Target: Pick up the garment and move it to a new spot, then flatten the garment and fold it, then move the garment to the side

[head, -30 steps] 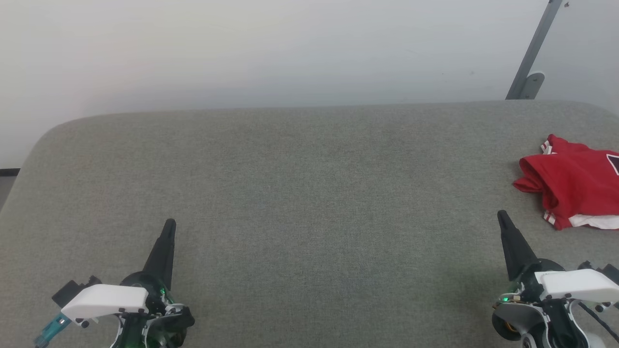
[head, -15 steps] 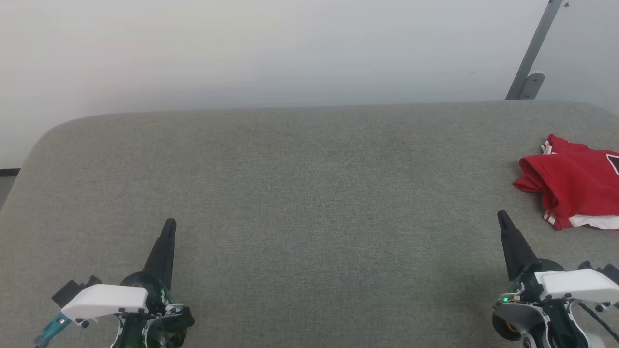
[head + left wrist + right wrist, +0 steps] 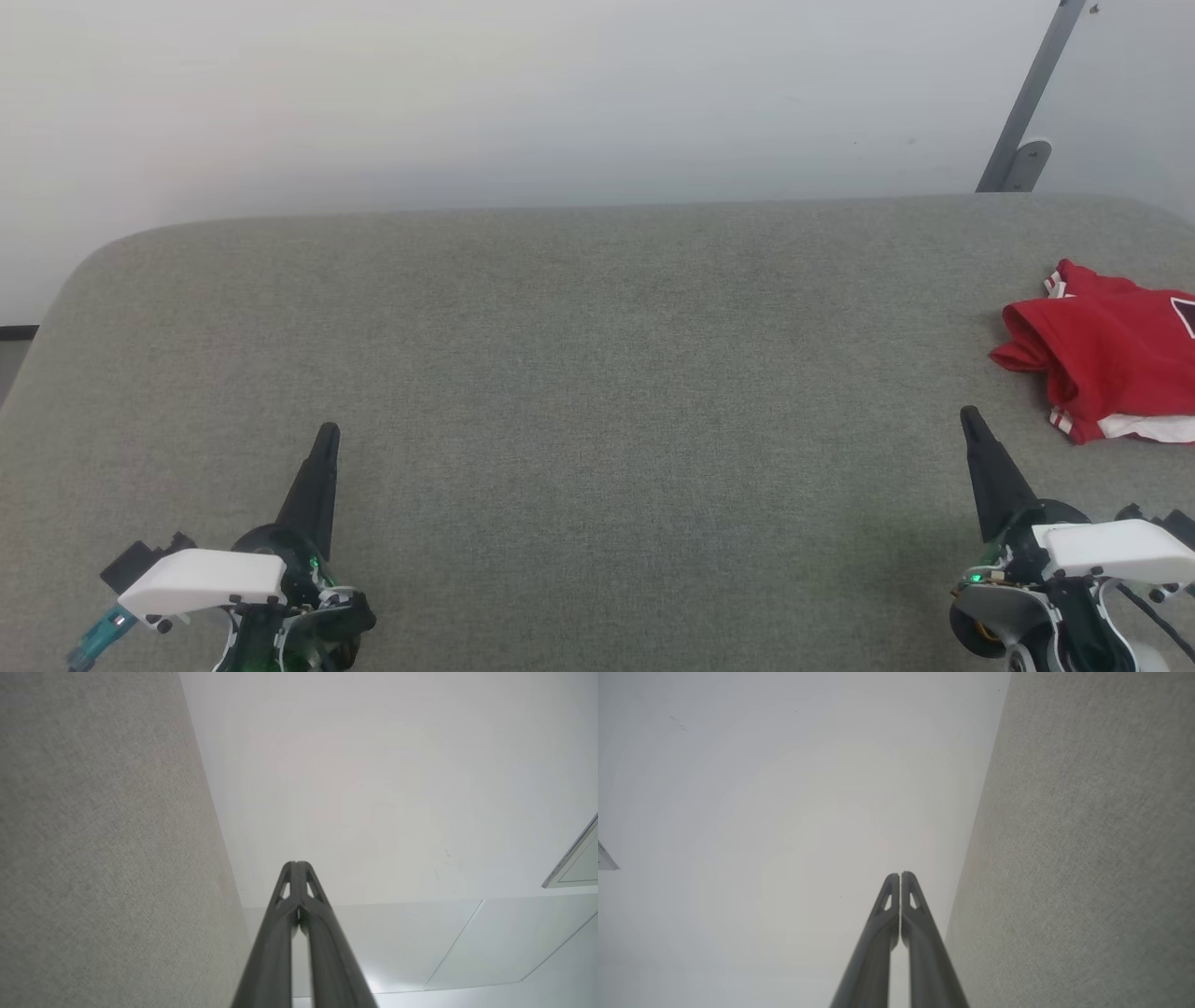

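In the head view the garment [image 3: 1102, 359], a crumpled red heap with white trim, lies at the right edge of the grey fabric table [image 3: 597, 373], just beyond the right tool [image 3: 969, 416]; the left tool [image 3: 327, 433] is at the near left, well apart from it. The left wrist view shows the left tool's fingers [image 3: 285, 914] pressed together, gripping nothing. The right wrist view shows the right tool's fingers [image 3: 917, 924] likewise closed and empty.
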Tool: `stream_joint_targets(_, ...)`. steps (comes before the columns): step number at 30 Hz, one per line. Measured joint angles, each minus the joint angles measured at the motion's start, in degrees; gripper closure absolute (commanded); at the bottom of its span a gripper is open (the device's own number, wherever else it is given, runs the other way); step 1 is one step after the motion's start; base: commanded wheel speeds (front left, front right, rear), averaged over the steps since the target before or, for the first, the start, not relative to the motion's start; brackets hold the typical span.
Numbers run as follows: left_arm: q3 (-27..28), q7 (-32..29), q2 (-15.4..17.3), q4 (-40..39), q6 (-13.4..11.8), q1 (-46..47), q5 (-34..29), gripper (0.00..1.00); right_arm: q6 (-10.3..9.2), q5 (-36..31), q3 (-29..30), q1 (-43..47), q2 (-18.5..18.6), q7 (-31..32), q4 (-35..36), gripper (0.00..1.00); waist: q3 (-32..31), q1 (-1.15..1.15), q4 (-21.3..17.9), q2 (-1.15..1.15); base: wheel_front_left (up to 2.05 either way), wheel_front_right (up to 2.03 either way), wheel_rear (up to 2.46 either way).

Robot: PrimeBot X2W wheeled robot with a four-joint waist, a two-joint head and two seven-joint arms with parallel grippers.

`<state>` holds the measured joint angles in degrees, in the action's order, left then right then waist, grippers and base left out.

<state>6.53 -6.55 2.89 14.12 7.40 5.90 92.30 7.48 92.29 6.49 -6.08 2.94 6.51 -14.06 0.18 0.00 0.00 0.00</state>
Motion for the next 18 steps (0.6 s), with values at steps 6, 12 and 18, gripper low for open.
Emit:
stream_joint_targets(6,0.00,0.00,0.00,0.00,0.00,0.00,0.00,1.00,0.00,0.00,0.01,0.00,0.00,-0.01,0.00,1.00,0.00,0.00,0.00,0.00,0.00,0.00,0.00)
stream_joint_targets(12,0.00,0.00,0.00,0.00,0.00,0.00,0.00,1.00,0.00,0.00,0.01,0.00,0.00,-0.01,0.00,1.00,0.00,0.00,0.00,0.00,0.00,0.00,0.00)
stream_joint_targets(18,0.00,0.00,0.00,0.00,0.00,0.00,0.00,1.00,0.00,0.00,-0.01,0.00,0.00,0.00,0.00,1.00,0.00,0.00,0.00,0.00,0.00,0.00,0.00)
